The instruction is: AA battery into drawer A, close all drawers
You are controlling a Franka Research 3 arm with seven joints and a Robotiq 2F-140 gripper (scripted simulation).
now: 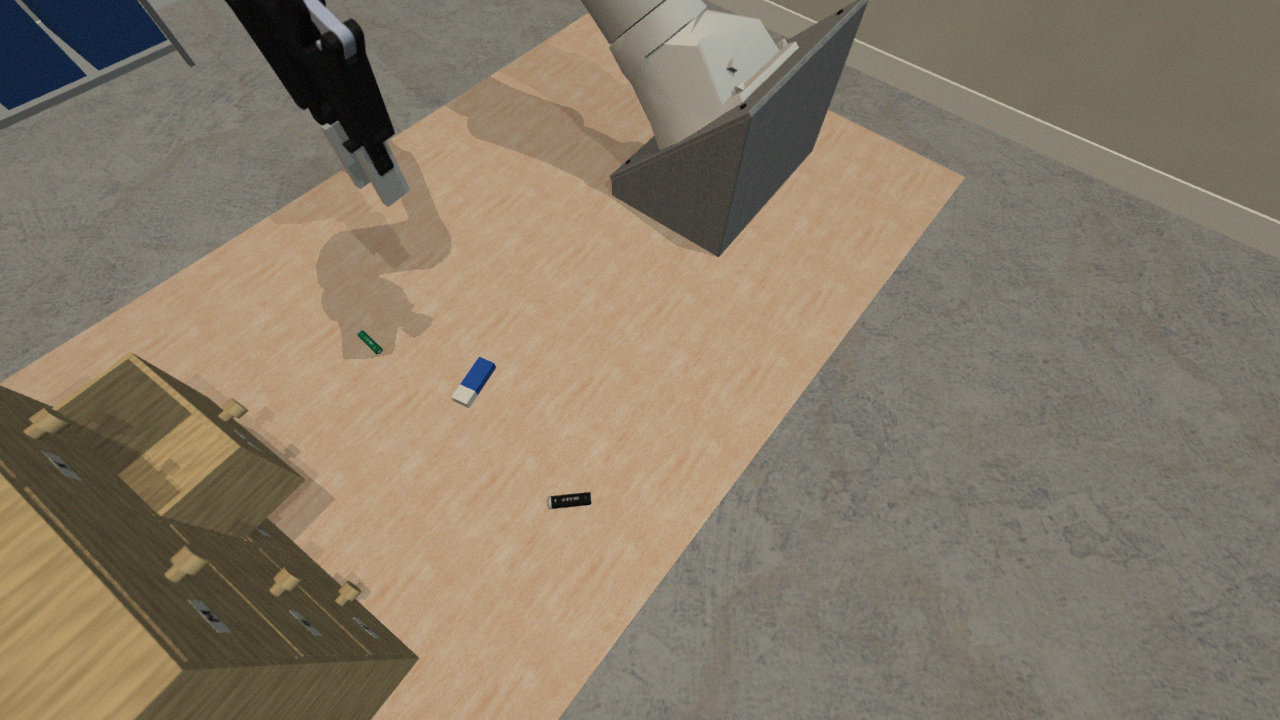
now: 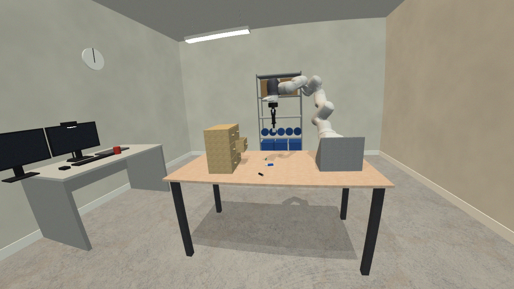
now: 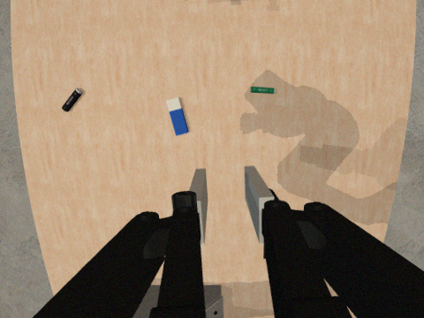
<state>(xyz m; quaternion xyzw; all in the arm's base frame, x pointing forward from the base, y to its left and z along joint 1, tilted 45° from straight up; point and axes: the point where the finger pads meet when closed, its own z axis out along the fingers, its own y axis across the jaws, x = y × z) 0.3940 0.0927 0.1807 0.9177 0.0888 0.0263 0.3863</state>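
Observation:
The black battery [image 1: 569, 500] [image 2: 260, 174] [image 3: 71, 100], the thicker of two, lies on the table on its side. The chest [image 1: 62, 617] [image 2: 217, 151] stands upright. Its drawer A [image 1: 234, 490] [image 2: 241, 144] sticks well out of the front, level as far as I can see; its label is not readable here. The part of its inside that shows looks empty. The other drawers that show look pushed in. My gripper [image 1: 375, 186] [image 2: 274, 130] [image 3: 225, 184] points down, high above the table's far side, away from battery and chest. Its fingers stand part open with nothing between them.
A thinner green battery [image 1: 369, 342] [image 2: 266, 158] [image 3: 263, 90] and a blue and white eraser [image 1: 474, 382] [image 2: 269, 164] [image 3: 177, 117] lie between the chest and the arm's grey mount [image 1: 778, 161] [image 2: 341, 154]. Knobs jut from the chest's front.

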